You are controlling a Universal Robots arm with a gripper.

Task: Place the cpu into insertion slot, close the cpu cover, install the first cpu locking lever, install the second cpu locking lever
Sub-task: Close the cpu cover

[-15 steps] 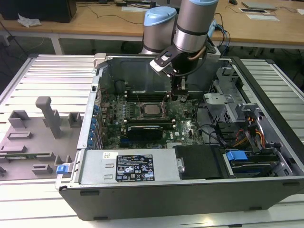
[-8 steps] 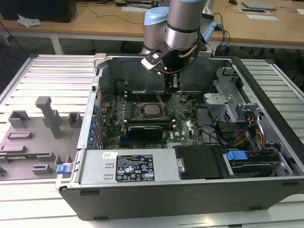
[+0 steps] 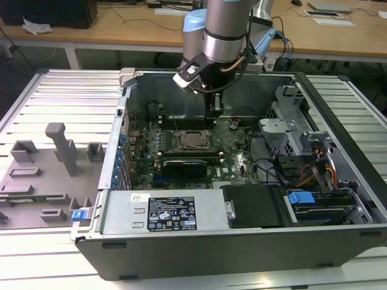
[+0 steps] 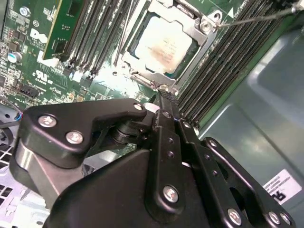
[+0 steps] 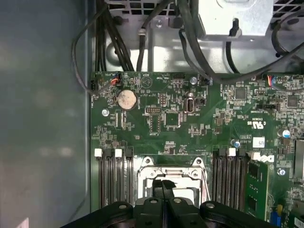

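cpu [image 4: 164, 45] flat under cpu cover [image 4: 196, 37], hand [image 4: 164, 93] closed

The cpu [image 4: 164, 45], a flat silvery-beige square, sits in the insertion slot [image 3: 181, 141], just toward 12 o'clock of the green motherboard's [image 3: 236, 160] middle in the exterior view. The silvery cpu cover [image 4: 194, 50] lies flat around it, chip showing through its window. A thin wire locking lever [image 4: 251, 18] runs from one corner.

Slatted table [image 3: 66, 90]: open computer case [image 3: 211, 251], grey fixture tray [image 3: 42, 160].
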